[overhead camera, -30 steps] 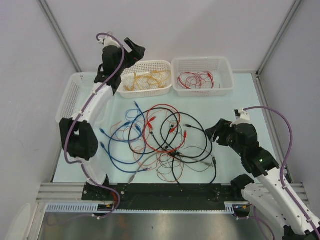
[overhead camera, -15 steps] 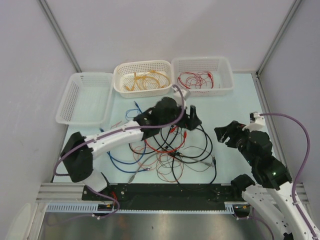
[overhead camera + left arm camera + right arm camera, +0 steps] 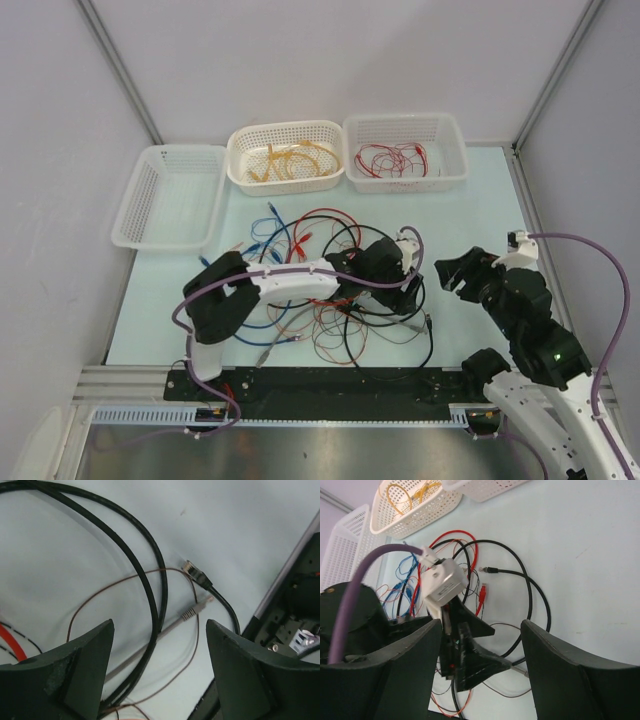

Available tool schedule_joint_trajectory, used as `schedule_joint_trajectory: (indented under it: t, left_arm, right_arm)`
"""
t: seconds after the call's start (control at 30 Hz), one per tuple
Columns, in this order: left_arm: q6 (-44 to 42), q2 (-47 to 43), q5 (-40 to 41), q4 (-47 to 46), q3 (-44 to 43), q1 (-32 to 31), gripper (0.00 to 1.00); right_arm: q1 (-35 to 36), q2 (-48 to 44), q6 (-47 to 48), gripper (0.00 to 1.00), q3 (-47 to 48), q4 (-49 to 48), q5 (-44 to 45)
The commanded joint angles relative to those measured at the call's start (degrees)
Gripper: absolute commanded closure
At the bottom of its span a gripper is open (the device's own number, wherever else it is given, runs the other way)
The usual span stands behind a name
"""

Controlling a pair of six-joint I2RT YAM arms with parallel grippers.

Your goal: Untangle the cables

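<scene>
From above, the cables [image 3: 320, 325] lie in a loose tangle of thin, glossy loops (red, blue, black, brown) on the pale, smooth tabletop [image 3: 470, 210], near its front edge. The white-shelled left arm [image 3: 290, 280] stretches across the heap, and the left claw [image 3: 405, 285] sits over its right side. The right claw [image 3: 460, 272] hangs just beside the tangle, apart from it. At the far edge stand three white perforated plastic baskets. The left-hand basket [image 3: 170, 195] is the shallowest. The middle basket [image 3: 240, 165] holds orange-yellow cables [image 3: 290, 160], and the right-hand basket [image 3: 450, 150] holds red cables [image 3: 390, 158].

In the left wrist view, the left claw [image 3: 159, 630] is released. Its dark, matte, wedge-shaped fingers [image 3: 75, 675] stand wide apart and grip nothing. Below the gap, a thick black cable [image 3: 150, 570] curves over the tabletop beside a second black lead ending in a small plug [image 3: 195, 572]. A grey cable [image 3: 189, 612] with a ribbed plug and a hair-thin brown wire [image 3: 125, 582] cross there too.

In the right wrist view, the right claw [image 3: 481, 625] is likewise spread and empty. Between its fingers [image 3: 570, 680] shows the left arm's boxy white wrist camera [image 3: 445, 582], with round black loops [image 3: 540, 595] beyond it.
</scene>
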State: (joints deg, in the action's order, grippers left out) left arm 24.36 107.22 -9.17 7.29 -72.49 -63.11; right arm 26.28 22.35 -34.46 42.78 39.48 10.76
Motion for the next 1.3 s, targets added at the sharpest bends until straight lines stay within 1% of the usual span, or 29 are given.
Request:
schedule_joint_trajectory:
  t: [0.0, 0.07, 0.17, 0.27, 0.3, 0.33, 0.37, 0.4, 0.43, 0.5, 0.53, 0.57, 0.63, 0.67, 0.73, 0.77, 0.87, 1.0, 1.1, 1.27]
  left_arm:
    - [-0.8, 4.83, 2.83, 1.41, -6.43, -0.26, 0.21]
    - [-0.11, 7.81, 4.59, 2.37, -9.06, -0.26, 0.23]
    - [-0.01, 11.24, 5.3, 2.99, -12.41, -0.26, 0.28]
    - [-0.28, 13.18, 5.21, 3.34, -14.17, -0.26, 0.42]
    - [-0.45, 13.89, 5.13, 3.26, -14.35, -0.26, 0.57]
    - [-0.8, 13.89, 5.74, 3.17, -14.52, -0.26, 0.68]
    - [-0.89, 13.28, 6.52, 3.17, -14.35, -0.26, 0.87]
    - [-0.98, 12.41, 7.4, 2.82, -13.74, -0.17, 0.96]
    - [-1.07, 8.75, 8.54, 1.6, -11.82, -0.08, 1.0]
    - [-1.86, 3.81, 12.06, 0.71, -9.87, 0.27, 1.0]
    - [-2.56, -1.43, 12.94, 0.8, -8.65, 0.71, 1.0]
    - [-3.95, -4.79, 14.6, 1.14, -8.29, 0.97, 1.0]
    - [-4.93, -10.34, 14.88, 3.33, -8.37, 2.11, 1.0]
    - [-5.81, -16.54, 14.62, 3.52, -8.54, 2.55, 1.0]
    - [-6.34, -22.46, 13.48, 3.78, -8.98, 3.95, 1.0]
    - [-7.04, -27.45, 13.39, 3.78, -9.25, 4.4, 1.0]
    - [-7.57, -34.77, 13.56, 5.36, -11.88, 6.59, 1.0]
    - [-8.01, -39.62, 14.26, 10.27, -18.37, 10.11, 1.0]
    - [-8.98, -41.82, 14.97, 11.69, -22.94, 12.83, 1.0]
    - [-11.17, -41.83, 16.72, 12.84, -30.42, 14.16, 1.0]
  right_arm:
    - [-0.09, -0.82, -0.17, 0.3, 2.65, 1.65, 1.28]
    - [-0.18, -0.9, -0.17, 0.3, 2.57, 2.0, 1.28]
    - [-0.18, -0.64, 0.09, 0.3, 2.92, 1.91, 1.01]
    - [-0.18, 0.15, 0.88, 0.3, 3.62, 1.82, 0.58]
    - [-0.18, 0.33, 1.23, 0.3, 3.71, 1.82, 0.66]
    - [-0.09, 0.68, 1.32, 0.3, 3.88, 1.82, 0.4]
    - [-0.09, 0.77, 1.41, 0.31, 3.97, 1.82, 0.22]
    - [-0.18, 0.77, 1.41, 0.3, 4.15, 1.91, 0.05]
    - [-0.09, 0.68, 1.32, 0.31, 4.15, 2.0, -0.04]
    - [-0.18, 0.15, 1.23, 0.31, 4.32, 2.09, 0.05]
    - [-0.09, -0.11, 1.32, 0.31, 4.32, 2.09, 0.13]
    - [-0.18, -0.46, 1.32, 0.31, 4.32, 2.17, 0.22]
    - [-0.18, -0.73, 1.41, 0.31, 4.41, 2.0, 0.48]
    - [-0.18, -0.9, 1.41, 0.31, 4.5, 1.91, 0.57]
    - [-0.18, -1.17, 1.23, 0.31, 4.5, 1.74, 0.57]
    - [-0.18, -1.08, 0.97, 0.31, 4.5, 1.39, 0.57]
    - [-0.18, -0.82, 0.62, 0.31, 4.5, 0.86, -0.22]
    - [-0.09, -0.2, 0.36, 0.31, 4.41, 0.51, -1.18]
    - [-0.18, 0.06, 0.53, 0.3, 4.5, -0.02, -1.97]
    - [-0.18, 1.2, 0.27, 0.3, 4.41, -0.72, -3.99]
